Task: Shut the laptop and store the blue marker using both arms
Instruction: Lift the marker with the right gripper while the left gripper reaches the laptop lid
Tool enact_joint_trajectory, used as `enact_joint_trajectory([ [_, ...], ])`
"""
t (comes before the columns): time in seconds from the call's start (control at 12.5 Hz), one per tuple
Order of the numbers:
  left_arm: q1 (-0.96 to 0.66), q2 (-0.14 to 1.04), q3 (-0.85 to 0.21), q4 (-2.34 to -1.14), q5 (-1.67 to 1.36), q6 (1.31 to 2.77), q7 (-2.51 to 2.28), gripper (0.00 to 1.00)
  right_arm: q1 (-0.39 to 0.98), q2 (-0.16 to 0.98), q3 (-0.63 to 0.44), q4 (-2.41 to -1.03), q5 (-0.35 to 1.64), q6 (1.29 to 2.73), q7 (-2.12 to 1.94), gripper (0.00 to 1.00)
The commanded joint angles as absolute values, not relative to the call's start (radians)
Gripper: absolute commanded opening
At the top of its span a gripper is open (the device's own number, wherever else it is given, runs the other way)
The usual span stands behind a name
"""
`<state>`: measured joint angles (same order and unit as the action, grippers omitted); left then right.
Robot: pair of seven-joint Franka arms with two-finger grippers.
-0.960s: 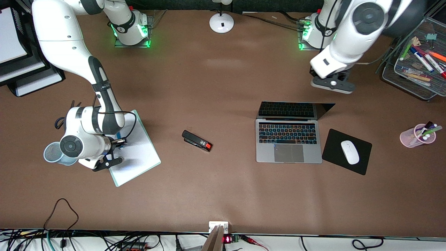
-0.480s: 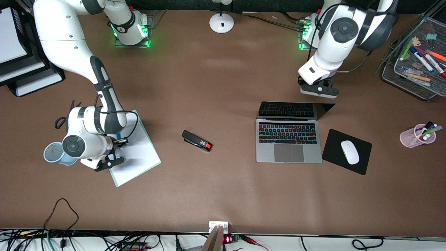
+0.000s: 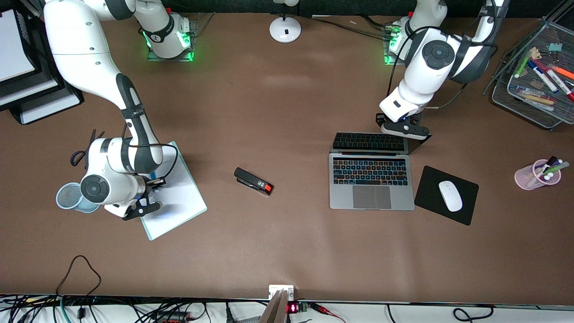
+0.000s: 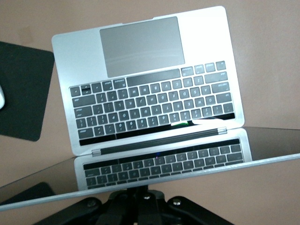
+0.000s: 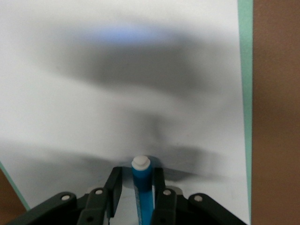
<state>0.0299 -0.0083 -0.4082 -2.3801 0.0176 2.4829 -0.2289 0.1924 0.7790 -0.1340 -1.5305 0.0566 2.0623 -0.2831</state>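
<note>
From the front, the laptop (image 3: 371, 177) sits open toward the left arm's end of the table, the left gripper (image 3: 405, 128) shut at its screen's top edge — a stiff hinged lid, best pushed there. The right wrist view shows the right gripper (image 5: 136, 187) straddling the blue marker (image 5: 142, 190) on white paper (image 5: 140, 70) — light, slick; contact unclear.

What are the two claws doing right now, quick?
Left gripper: shut, empty, at the top edge of the silver-grey laptop's open screen.
Right gripper: fingers around the slim blue marker, over the white sheet.
</note>
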Motion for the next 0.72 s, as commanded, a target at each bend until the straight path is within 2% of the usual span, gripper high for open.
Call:
enact_joint_trajectory([
  [0.0,0.046,0.011,-0.419,-2.367,0.008,2.531,-0.233,0.00,0.186,0.779,-0.135,-1.529,0.077,2.069,-0.301,0.21],
  [0.4,0.057,0.051,-0.416,-2.364,0.008,2.641,-0.232,0.00,0.189,0.770,-0.137,-1.502,0.075,2.059,-0.287,0.06],
  [0.64,0.064,0.080,-0.414,-2.362,0.009,2.704,-0.230,0.00,0.192,0.717,-0.141,-1.480,0.069,2.039,-0.279,0.03],
])
